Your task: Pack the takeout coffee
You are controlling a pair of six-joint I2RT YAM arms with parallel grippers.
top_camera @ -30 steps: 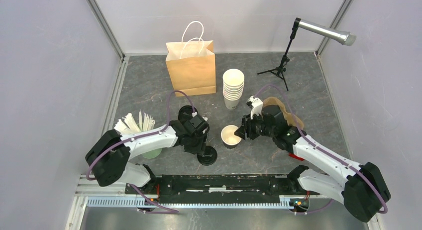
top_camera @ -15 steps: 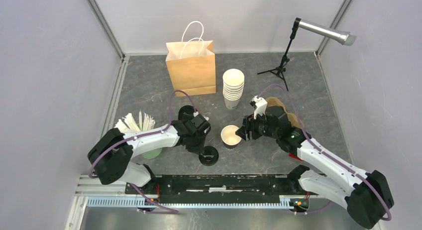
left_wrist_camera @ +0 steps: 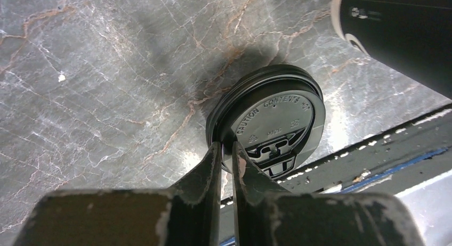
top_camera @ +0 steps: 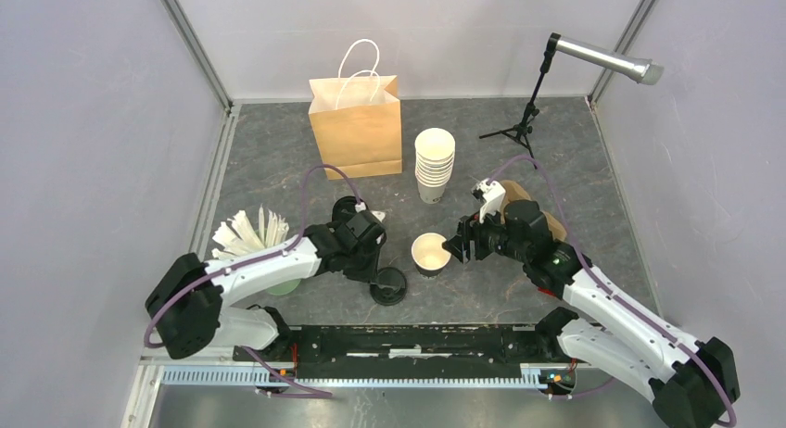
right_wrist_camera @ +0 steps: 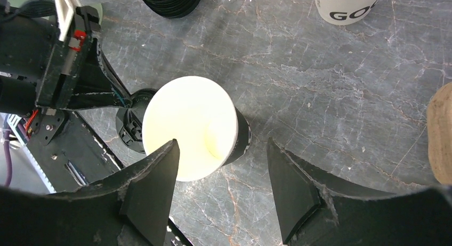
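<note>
Beside the open cup (top_camera: 428, 253), the left gripper (left_wrist_camera: 226, 146) pinches a lid (left_wrist_camera: 272, 118) by its thin rim, a hold that could slip; the right gripper (right_wrist_camera: 221, 147) gapes wide, empty.

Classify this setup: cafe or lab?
Probably a lab robot cell staged as a takeout counter: bare white enclosure walls, a handled paper bag, a stack of lidless cups.

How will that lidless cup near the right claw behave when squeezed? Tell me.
The lidless cup looks empty, so probably light and easily tipped or slid by a nudge. With no lid bracing it, its rim likely flexes under a squeeze from the open right claw.
</note>
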